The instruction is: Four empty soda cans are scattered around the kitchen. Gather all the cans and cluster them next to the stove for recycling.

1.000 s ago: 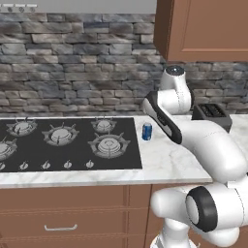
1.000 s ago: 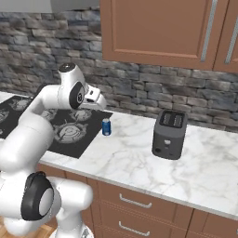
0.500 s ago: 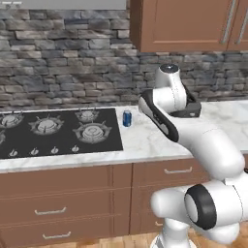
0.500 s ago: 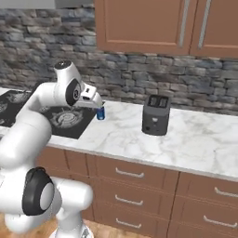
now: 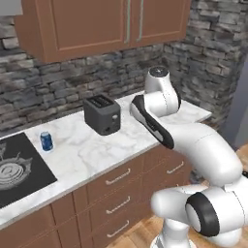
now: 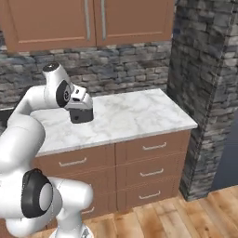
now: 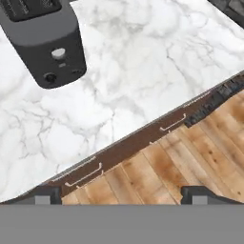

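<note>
Beside the stove [image 5: 17,169] sits one can [image 5: 46,141]; our pincer [image 7: 121,193], empty and spread wide, should seek others.

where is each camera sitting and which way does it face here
Left base view: behind the arm's left, looking forward and down at the marble counter, toaster, blue-and-white soda can and stove; the white arm rises at lower right.
Right base view: behind the arm's right, facing the same counter toward the stone wall; the arm rises at lower left, partly covering the toaster.
Hand view: on the hand, looking down at the toaster, counter edge and wood floor; the open gripper shows below.
Shared: toaster and counter.
</note>
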Robot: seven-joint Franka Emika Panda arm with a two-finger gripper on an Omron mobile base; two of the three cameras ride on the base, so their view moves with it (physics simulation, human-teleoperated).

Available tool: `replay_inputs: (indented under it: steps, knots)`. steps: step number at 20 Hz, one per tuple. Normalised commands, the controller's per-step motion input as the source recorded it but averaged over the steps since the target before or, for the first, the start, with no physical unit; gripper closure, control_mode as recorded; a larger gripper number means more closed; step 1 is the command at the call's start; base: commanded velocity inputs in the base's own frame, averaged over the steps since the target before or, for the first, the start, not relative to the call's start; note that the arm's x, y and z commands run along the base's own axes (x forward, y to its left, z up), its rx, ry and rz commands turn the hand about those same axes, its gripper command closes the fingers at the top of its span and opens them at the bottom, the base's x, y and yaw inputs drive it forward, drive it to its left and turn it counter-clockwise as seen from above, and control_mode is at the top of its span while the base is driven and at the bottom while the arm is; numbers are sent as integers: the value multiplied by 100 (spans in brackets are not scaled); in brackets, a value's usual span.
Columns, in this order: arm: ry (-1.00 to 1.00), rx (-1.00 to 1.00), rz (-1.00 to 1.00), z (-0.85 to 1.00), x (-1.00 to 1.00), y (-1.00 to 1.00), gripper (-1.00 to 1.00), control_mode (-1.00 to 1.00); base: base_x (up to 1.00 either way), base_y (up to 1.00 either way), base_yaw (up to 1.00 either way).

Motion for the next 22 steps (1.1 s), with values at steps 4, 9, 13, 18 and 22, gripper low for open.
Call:
replay_inputs:
  steps: [4,9,13,18,22]
  knots:
    - [0,0,0,0,0,0,-100,100,0,-22,-88]
    - [0,0,0,0,0,0,-100,100,0,-41,-83]
    - [0,0,0,0,0,0,-100,100,0,-49,-81]
    - [0,0,0,0,0,0,-100,100,0,-46,-78]
    - [0,0,0,0,0,0,-100,100,28,-31,-69]
